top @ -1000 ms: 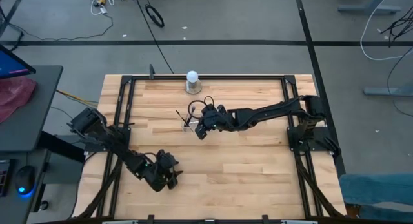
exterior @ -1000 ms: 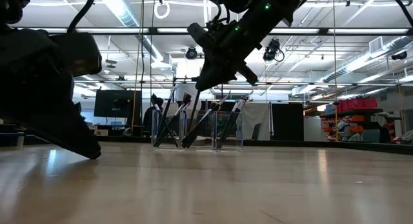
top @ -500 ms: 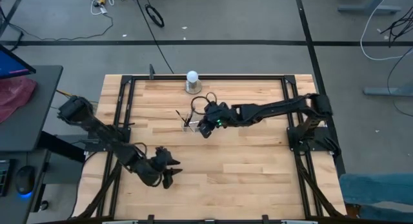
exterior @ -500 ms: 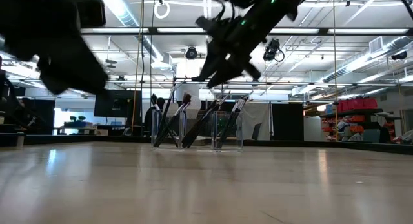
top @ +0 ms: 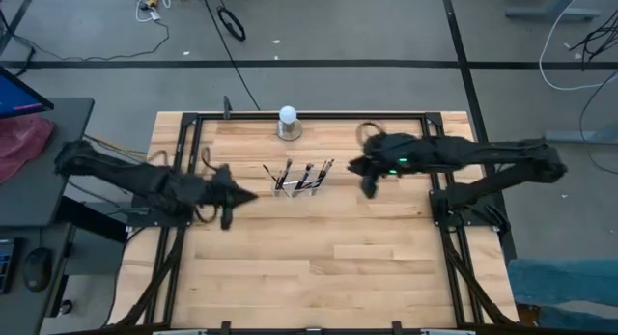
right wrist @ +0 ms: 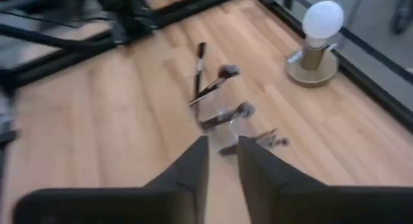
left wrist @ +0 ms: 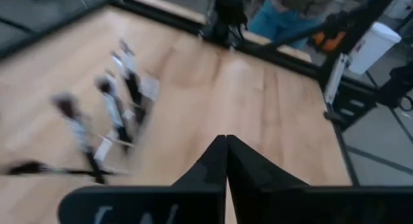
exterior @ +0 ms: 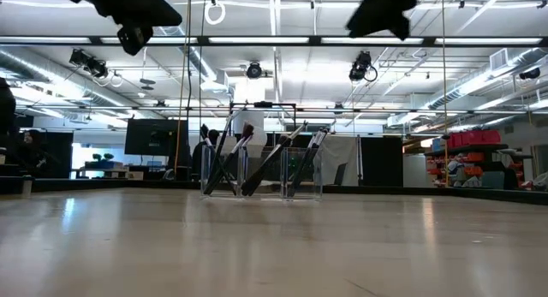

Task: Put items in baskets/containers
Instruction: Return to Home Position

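Observation:
A clear holder stands on the wooden table, about on its middle line toward the far side, with several dark-handled brushes leaning upright in it. The brushes also show blurred in the left wrist view and in the right wrist view. My left gripper hangs shut in the air left of the holder, pointing at it. My right gripper hangs right of the holder, its fingers a little apart with nothing between them. Neither touches anything.
A white ball on a grey round base stands at the table's far edge, behind the holder. A dark frame runs round the table. Bare wood lies in front of the holder, toward the near edge.
My right gripper has drawn away from above the holder toward the table's right edge and risen. My left gripper has risen from low near the table's front left and gone toward the far edge; its fingers, spread before, are now together. The brushes stay in the holder.

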You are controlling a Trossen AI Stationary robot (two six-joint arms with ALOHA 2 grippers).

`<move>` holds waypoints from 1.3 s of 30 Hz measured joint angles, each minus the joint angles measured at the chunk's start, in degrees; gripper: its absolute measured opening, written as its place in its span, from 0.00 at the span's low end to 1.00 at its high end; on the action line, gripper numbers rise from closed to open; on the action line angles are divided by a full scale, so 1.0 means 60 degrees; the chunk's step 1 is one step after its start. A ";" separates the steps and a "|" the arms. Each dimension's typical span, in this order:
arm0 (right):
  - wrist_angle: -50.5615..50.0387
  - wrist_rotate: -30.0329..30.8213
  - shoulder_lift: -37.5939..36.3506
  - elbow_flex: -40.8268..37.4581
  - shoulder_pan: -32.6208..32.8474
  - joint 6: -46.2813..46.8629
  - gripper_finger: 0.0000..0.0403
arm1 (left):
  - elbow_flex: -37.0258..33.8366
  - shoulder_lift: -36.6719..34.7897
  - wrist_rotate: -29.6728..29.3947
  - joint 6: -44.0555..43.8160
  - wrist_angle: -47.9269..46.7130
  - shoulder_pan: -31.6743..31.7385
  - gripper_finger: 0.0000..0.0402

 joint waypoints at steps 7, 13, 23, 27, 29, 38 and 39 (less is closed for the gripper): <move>0.2012 -0.2181 -0.3478 -0.3583 0.0007 -0.0485 0.02 | 0.0000 -0.2210 0.0789 0.1043 -0.1246 0.1538 0.01; 0.4621 -0.3804 -0.5788 -0.6512 0.0013 -0.0549 0.03 | 0.0000 -0.3132 0.0730 0.1443 -0.1424 0.1835 0.02; 0.7055 -0.4430 -0.8882 -0.9618 -0.0225 -0.0536 0.01 | -0.0044 -0.3294 0.0177 0.1675 -0.1678 0.1835 0.02; 0.7496 -0.3975 -0.9789 -1.0429 -0.0270 -0.0610 0.00 | -0.0600 -0.3786 -0.0383 0.1473 -0.1727 0.1835 0.01; 0.8065 -0.3647 -1.0181 -1.0921 -0.0270 -0.0617 0.00 | -0.0879 -0.4220 -0.0419 0.1337 -0.1677 0.1837 0.01; 0.7232 -0.2251 -1.0558 -1.1012 -0.0270 -0.1267 0.00 | -0.1706 -0.6702 -0.0404 0.1435 -0.1633 0.1835 0.01; 0.6938 -0.2223 -1.0558 -1.1012 -0.0270 -0.1279 0.00 | -0.1803 -0.6968 -0.0403 0.1440 -0.1651 0.1834 0.01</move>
